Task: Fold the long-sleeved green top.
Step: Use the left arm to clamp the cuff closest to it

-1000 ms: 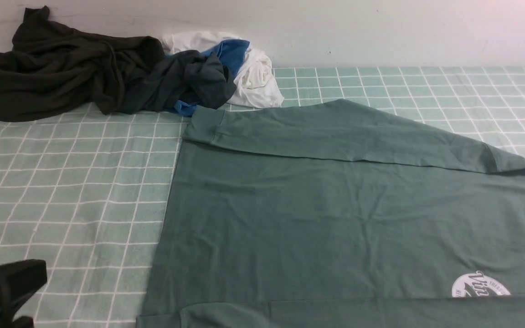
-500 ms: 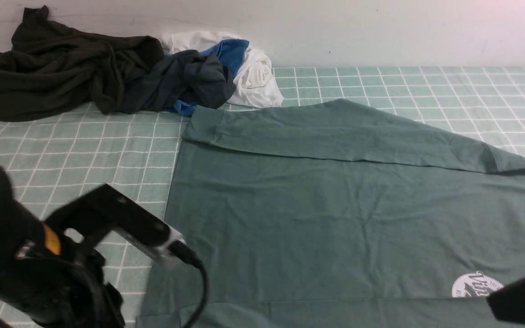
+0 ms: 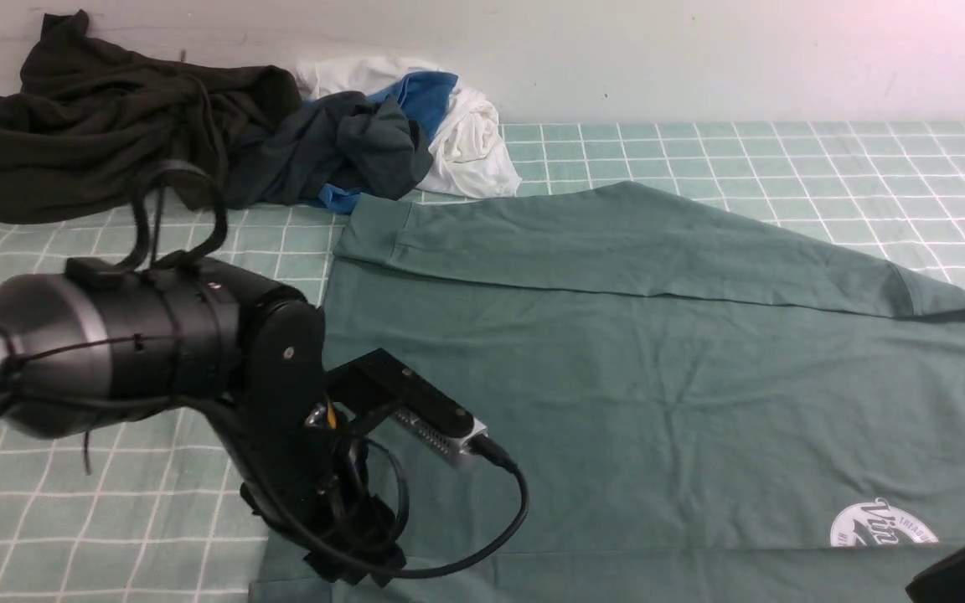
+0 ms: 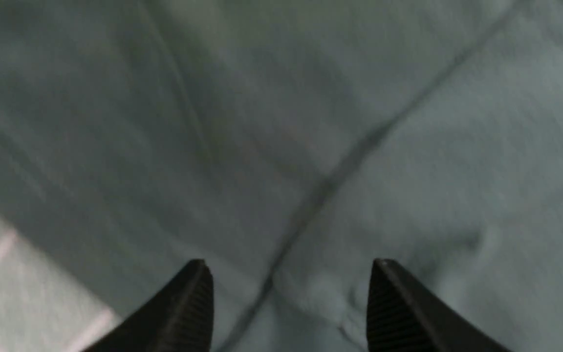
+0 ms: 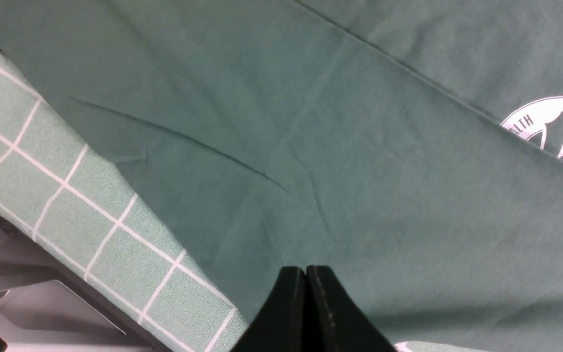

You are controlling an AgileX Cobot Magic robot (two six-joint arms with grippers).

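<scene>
Across the checked worktop lies the green top, sleeve folded over its far side — and above its near-left part hangs the left claw, fingers spread; the right claw is closed, gripping nothing.

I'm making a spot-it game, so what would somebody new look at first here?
Probably the big green long-sleeved top, spread across the middle and right of the checked cloth. Next, the chunky black left gripper over its left side, and the round white logo print at lower right.
</scene>
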